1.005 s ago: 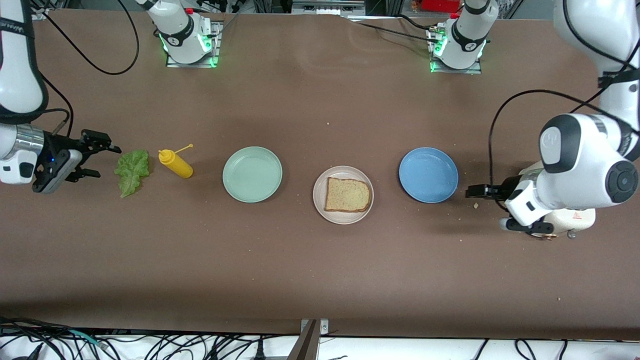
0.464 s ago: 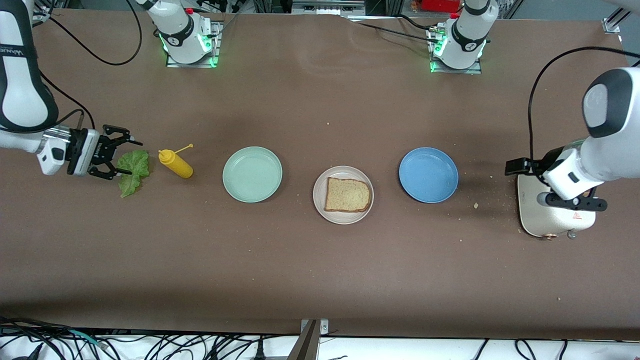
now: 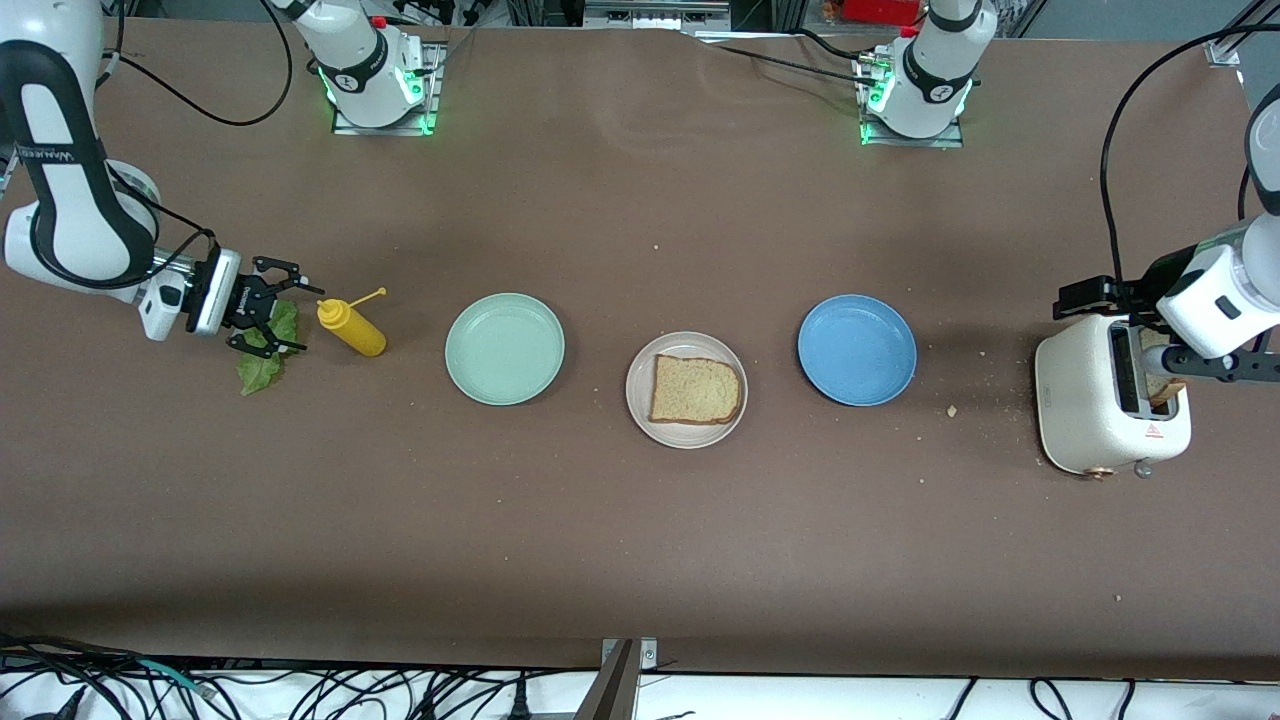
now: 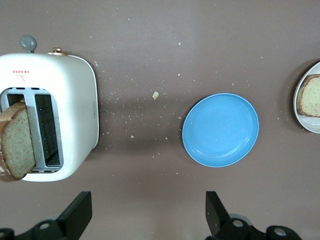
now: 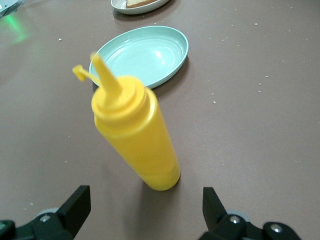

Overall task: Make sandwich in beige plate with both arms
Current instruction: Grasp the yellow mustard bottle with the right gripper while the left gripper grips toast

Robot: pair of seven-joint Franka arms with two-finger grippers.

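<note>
At the frame's left the right gripper [image 3: 272, 306] hangs low over the lettuce [image 3: 262, 362], fingers apart, seemingly to take the mustard bottle [image 3: 352, 328] that stands just beside. Mid-frame, the beige plate [image 3: 686, 431] carries one bread slice [image 3: 696, 389], the sandwich's base. At right the left gripper [image 3: 1095, 296], fingers apart, hovers over the toaster [image 3: 1085, 420], whose slot holds the second slice [image 4: 17, 139].

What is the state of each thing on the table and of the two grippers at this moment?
Beige plate: holds one bread slice, lying flat.
Green plate: empty.
Blue plate: empty.
Lettuce leaf: flat on the table.
Yellow bottle: upright, cap off its tip.
Toaster: one bread slice sticking out of a slot.
Right gripper: open, over the lettuce leaf.
Left gripper: open, over the toaster.
</note>
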